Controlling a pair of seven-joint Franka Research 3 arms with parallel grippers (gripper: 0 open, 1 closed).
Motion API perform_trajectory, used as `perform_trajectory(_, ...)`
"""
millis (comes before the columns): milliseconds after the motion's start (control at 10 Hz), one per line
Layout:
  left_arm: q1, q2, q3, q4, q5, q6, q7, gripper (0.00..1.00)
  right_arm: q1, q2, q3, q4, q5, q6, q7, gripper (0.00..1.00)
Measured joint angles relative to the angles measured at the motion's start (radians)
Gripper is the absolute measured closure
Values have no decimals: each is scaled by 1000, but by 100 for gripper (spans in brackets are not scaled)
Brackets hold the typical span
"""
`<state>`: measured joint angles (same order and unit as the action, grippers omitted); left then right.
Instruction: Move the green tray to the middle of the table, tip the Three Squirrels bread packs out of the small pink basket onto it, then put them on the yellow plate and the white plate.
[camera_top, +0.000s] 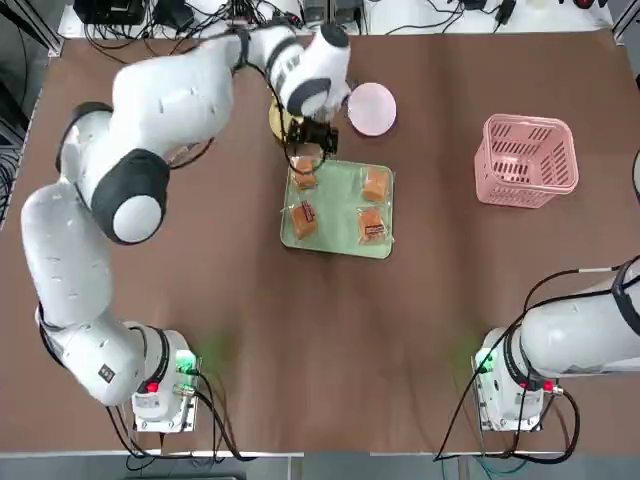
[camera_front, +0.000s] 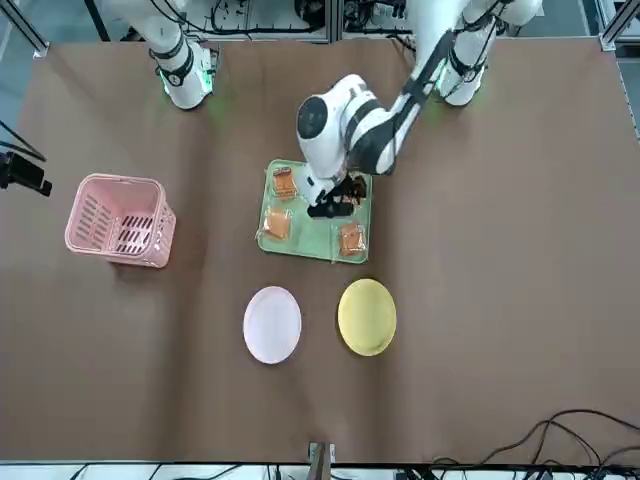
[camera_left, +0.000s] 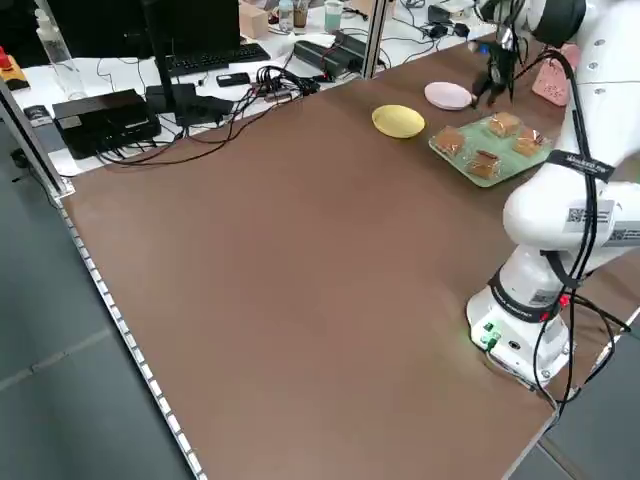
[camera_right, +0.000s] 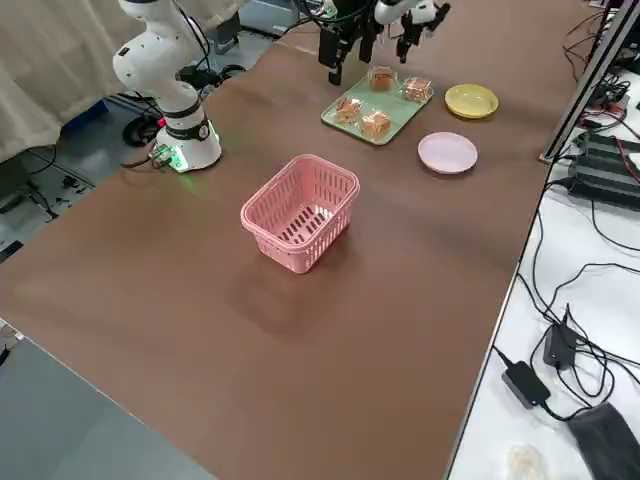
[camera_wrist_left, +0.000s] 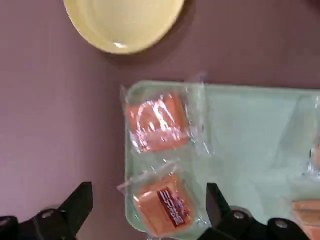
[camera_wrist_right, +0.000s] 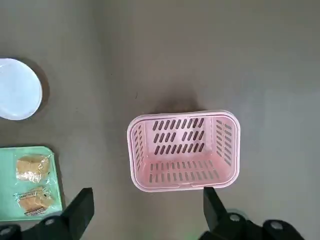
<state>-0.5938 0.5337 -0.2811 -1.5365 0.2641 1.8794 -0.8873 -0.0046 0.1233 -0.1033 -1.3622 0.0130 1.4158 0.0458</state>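
The green tray (camera_top: 340, 200) lies mid-table with several Three Squirrels bread packs (camera_top: 303, 218) on it. My left gripper (camera_top: 310, 140) hangs open above the tray's far-left part. In the left wrist view its fingers (camera_wrist_left: 75, 205) stand wide on either side of a labelled pack (camera_wrist_left: 162, 202), not touching it. Another pack (camera_wrist_left: 157, 122) lies beyond it, towards the yellow plate (camera_wrist_left: 125, 22). The white plate (camera_top: 371, 108) sits just past the tray. At the right stands the small pink basket (camera_top: 527, 160), upright. My right gripper (camera_wrist_right: 145, 220) is open, high above the basket (camera_wrist_right: 182, 150).
The left arm's body reaches over the table's left half and covers most of the yellow plate (camera_top: 275, 118) from overhead. The right arm (camera_top: 580, 330) is folded near its base. Cables and electronics lie beyond the far edge.
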Motion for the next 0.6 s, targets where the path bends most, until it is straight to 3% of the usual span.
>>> perform_trajectory(300,129,-40,3,39,1,2,155,0,3,0,5,0,0,0,0,2)
perform_trajectory(600,291,-152,-1,61,0,-3,359,0,6,0,7,0,0,0,0,2)
